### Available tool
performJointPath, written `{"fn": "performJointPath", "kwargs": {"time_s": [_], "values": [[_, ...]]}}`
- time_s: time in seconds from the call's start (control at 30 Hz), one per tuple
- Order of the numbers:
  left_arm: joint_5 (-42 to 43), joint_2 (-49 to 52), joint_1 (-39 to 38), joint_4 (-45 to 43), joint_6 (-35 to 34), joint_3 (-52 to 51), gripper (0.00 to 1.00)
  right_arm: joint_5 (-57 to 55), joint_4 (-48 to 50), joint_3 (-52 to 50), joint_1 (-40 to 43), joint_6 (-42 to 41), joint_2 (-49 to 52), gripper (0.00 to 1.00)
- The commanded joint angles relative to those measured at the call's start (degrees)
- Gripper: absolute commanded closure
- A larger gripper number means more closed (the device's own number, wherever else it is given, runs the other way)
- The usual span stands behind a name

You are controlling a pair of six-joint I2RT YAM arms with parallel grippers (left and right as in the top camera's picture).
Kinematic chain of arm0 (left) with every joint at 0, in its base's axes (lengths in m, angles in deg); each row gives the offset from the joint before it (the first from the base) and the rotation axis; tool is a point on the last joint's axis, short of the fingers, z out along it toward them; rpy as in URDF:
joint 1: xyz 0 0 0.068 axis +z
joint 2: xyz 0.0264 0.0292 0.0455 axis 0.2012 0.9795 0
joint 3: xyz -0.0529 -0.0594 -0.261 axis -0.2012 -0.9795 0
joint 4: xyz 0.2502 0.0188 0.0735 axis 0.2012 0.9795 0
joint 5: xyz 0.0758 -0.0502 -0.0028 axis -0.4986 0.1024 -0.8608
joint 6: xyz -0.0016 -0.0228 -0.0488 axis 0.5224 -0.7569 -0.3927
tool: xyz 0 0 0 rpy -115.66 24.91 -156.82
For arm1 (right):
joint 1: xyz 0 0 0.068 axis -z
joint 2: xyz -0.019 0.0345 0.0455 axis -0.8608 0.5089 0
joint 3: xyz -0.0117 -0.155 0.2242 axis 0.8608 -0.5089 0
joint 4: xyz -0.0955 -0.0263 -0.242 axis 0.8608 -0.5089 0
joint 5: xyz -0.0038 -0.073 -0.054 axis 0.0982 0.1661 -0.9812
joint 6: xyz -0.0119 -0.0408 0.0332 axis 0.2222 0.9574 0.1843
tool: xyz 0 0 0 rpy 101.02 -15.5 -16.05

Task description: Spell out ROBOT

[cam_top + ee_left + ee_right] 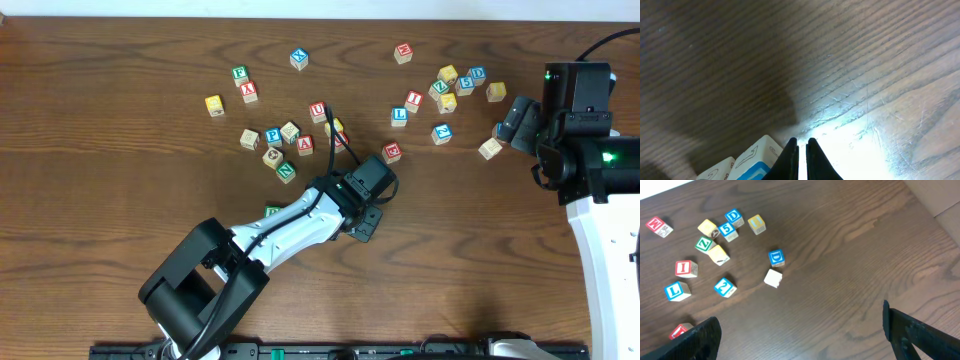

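Note:
Small wooden letter cubes lie scattered over the far half of the table. Green-printed cubes sit at the far left (240, 73) and in the middle cluster (286, 171). Another green cube (273, 210) peeks out from under my left arm. Yellow-faced cubes (214, 104) (447, 74) lie on both sides. At this size I cannot read which cubes are R, B or T. My left gripper (365, 222) (802, 141) is shut and empty, tips close to the wood. A blue-faced cube (757, 162) stands just left of it, beside a second cube (715, 171). My right gripper (505, 125) (801, 322) hangs open above bare table.
Red-lettered cubes U (318, 110) and A (305, 144) lie in the middle cluster. A blue L cube (677, 291), a red I (686, 268), a blue D (776, 257) and a plain-faced cube (773, 277) lie ahead of my right gripper.

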Motion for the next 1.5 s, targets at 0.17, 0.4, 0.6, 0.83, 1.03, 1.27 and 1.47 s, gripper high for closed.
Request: {"fn": "performJointPath", "kwargs": {"time_s": [0.17,0.4,0.6,0.83,1.03,1.27,1.47], "values": [[-0.31,-1.4,0.04,2.38,3.1,1.05,0.92,-0.81,0.02,0.85,0.17,0.48,-0.13,0.01],[-0.35,-1.4,0.04,2.51,3.39,1.05,0.93,-0.81,0.0,0.85,0.17,0.5,-0.13,0.01],[-0.57,-1.4,0.04,2.97,4.9,1.05,0.92,-0.81,0.02,0.85,0.17,0.48,-0.13,0.01],[-0.79,-1.4,0.04,3.69,5.9,1.05,0.92,-0.81,0.02,0.85,0.17,0.48,-0.13,0.01],[-0.79,-1.4,0.04,4.44,8.52,1.05,0.93,-0.81,0.0,0.85,0.17,0.48,-0.13,0.01],[-1.03,-1.4,0.04,4.85,9.81,1.05,0.93,-0.81,0.02,0.85,0.17,0.48,-0.13,0.01],[-2.97,-1.4,0.04,5.27,11.21,1.05,0.92,-0.81,0.02,0.85,0.17,0.48,-0.13,0.01]]}}
